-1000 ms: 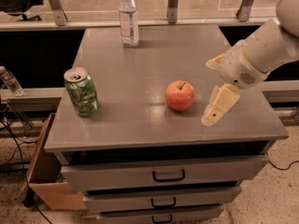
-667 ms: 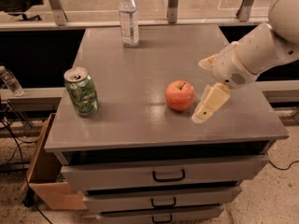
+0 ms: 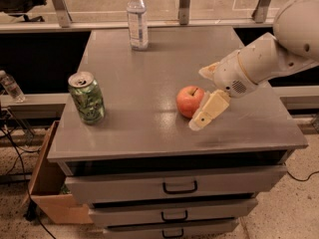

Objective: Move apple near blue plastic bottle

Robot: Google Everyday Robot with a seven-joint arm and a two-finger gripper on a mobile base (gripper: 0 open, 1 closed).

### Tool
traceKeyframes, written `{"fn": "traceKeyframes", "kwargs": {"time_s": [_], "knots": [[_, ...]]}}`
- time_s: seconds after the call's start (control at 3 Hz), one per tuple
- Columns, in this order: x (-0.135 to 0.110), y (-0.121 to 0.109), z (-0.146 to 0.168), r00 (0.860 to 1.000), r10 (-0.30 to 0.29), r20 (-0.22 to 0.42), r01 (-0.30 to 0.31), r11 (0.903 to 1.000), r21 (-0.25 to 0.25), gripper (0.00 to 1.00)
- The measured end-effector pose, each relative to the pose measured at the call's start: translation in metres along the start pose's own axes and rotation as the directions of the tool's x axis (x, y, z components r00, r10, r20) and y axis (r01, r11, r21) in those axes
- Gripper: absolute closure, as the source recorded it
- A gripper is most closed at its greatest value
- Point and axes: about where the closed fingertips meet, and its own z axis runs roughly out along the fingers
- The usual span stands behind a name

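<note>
two fingers (image 3: 209,111) of my gripper (image 3: 205,91) are spread apart, grasping nothing, over the right of the table (image 3: 149,133). the apple (image 3: 190,101) sits just left of them, near finger against its right side. the bottle (image 3: 137,19) stands well apart at the far edge.

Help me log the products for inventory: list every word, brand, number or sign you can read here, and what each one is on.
No text can be read in this view.
Green soda can: patterned print, too blurred to read.
Blue plastic bottle: pale label, too blurred to read.
Apple: no sticker visible.
Gripper, at the apple's right side: no lettering visible.
</note>
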Motion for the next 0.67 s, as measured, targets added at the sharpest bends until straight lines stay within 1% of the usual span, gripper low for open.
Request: {"fn": "traceKeyframes", "kwargs": {"time_s": [0.33, 0.67], "knots": [[0.0003, 0.0007, 0.011, 0.999, 0.034, 0.022, -0.034, 0.9992, -0.02, 0.14], [-0.0044, 0.0038, 0.0198, 0.998, 0.045, 0.043, -0.044, 0.9983, -0.039, 0.39]]}}
